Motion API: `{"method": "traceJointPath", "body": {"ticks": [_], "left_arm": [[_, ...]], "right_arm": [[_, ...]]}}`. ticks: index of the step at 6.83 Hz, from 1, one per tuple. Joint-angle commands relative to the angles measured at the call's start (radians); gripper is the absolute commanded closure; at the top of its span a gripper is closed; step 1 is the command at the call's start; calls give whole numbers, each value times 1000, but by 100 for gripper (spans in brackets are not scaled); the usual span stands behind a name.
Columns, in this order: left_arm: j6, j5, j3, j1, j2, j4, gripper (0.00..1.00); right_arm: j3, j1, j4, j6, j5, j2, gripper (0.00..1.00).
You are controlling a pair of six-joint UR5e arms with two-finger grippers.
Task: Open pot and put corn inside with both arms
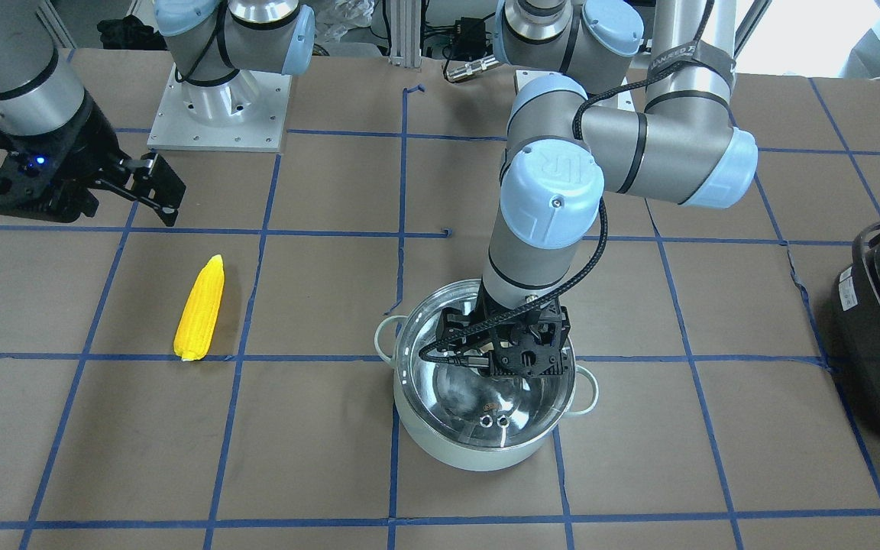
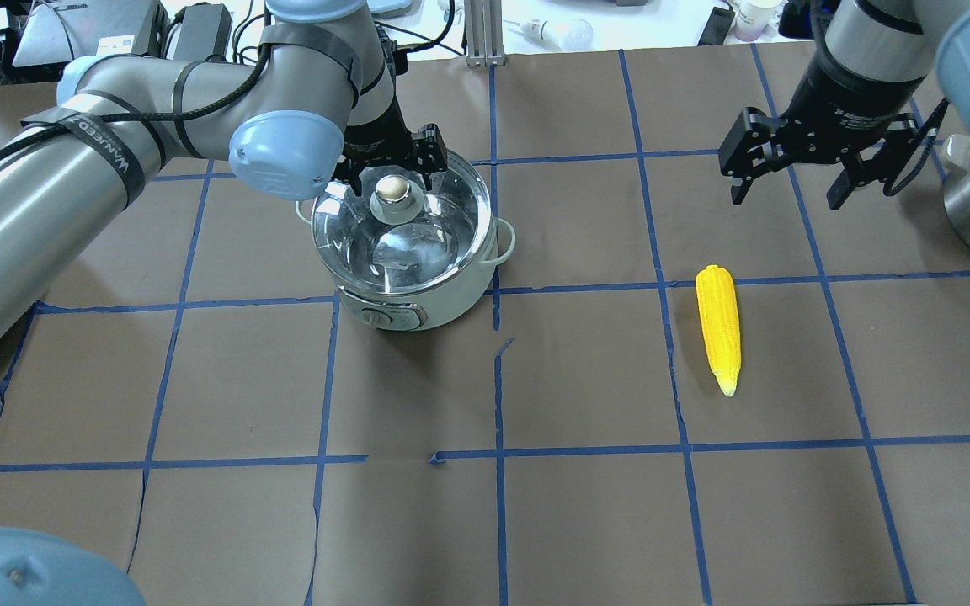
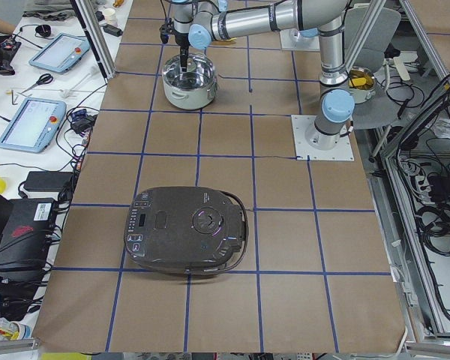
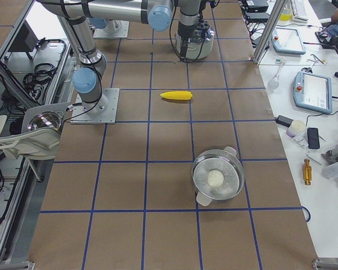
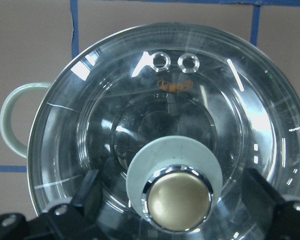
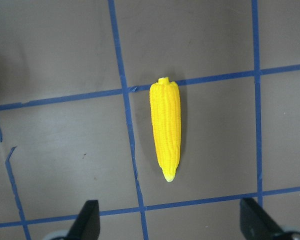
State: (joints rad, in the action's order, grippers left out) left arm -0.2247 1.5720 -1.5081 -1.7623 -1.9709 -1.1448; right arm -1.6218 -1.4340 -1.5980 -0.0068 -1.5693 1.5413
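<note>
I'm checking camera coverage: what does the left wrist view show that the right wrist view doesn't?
Only left wrist: the round mint-green pot with its clear glass lid and brass-coloured knob, inside the open left gripper. Only right wrist: the bright yellow tapered corn cob, lying free before the open right gripper. Both: brown table with blue tape lines.

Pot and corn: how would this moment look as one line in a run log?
left gripper: open, astride knob | lid: on pot | right gripper: open, above table | corn: lying on table, untouched
</note>
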Motion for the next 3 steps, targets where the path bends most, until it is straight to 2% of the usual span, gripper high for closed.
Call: {"method": "traceJointPath", "body": {"ticks": [1, 2, 3], "left_arm": [[7, 0, 0, 0, -3, 10, 54], [2, -10, -1, 0, -2, 10, 66], [4, -12, -1, 0, 15, 10, 75]], "right_arm": [[-134, 29, -189, -15, -2, -29, 0], [-239, 29, -320, -18, -3, -44, 0], [-332, 29, -455, -21, -47, -59, 0]]}}
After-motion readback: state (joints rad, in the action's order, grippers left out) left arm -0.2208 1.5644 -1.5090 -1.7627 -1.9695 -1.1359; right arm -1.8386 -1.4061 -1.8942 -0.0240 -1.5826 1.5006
